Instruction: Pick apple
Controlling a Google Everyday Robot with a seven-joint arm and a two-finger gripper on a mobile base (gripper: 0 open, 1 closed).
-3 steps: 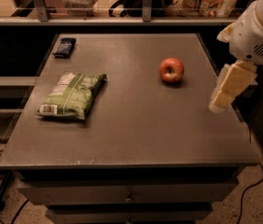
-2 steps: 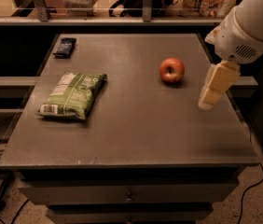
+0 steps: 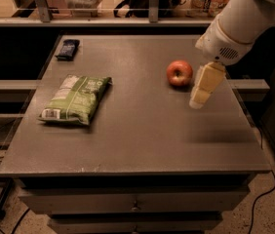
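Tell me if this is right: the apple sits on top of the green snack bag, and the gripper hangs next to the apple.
Not quite. The camera view shows the apple sitting on the table itself, well apart from the green snack bag. The gripper does hang next to the apple.

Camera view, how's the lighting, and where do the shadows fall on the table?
Camera view: dim, warm light overall. The gripper, hanging just right of the apple, throws a soft dark patch on the table below and to its right. The strip beyond the table's far edge is brighter.
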